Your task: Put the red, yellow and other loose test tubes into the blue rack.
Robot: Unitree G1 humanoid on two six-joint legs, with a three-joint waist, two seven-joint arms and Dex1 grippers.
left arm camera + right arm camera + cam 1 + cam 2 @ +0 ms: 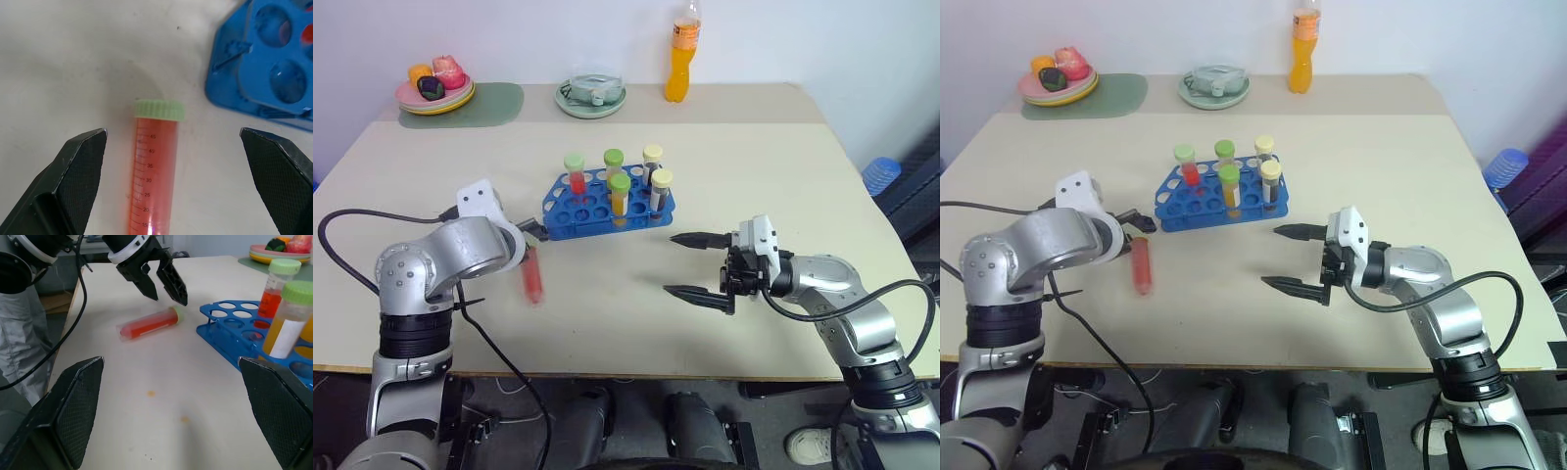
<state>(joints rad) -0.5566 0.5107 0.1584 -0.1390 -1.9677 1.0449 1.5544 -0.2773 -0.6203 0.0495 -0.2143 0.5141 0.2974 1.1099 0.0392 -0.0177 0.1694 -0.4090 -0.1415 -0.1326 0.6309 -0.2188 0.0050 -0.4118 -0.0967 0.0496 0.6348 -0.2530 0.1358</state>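
- Left gripper [159, 281] is what matters right now: its black fingers are spread wide and tipped down over the table [783, 196], holding nothing. From the left wrist view the red test tube [154, 171] lies flat right between the two fingertips, green cap pointing away from the gripper.
- Blue rack [607, 203] sits just past that cap and off to one side, close but not touching the tube. Five tubes stand in it already, and several holes on the near rows look free.
- Right gripper [697, 266] hangs well apart on the other side of the rack, also fully spread and empty, pointing across toward it.
- My take on doing this well: come straight down so the fingers straddle the tube's body, not the cap, and pinch around mid-length so it won't swing when lifted.
- Tube's round and smooth, so I'd guess an off-centre squeeze could roll it away. Then tip it upright, cap up, before going for a hole.
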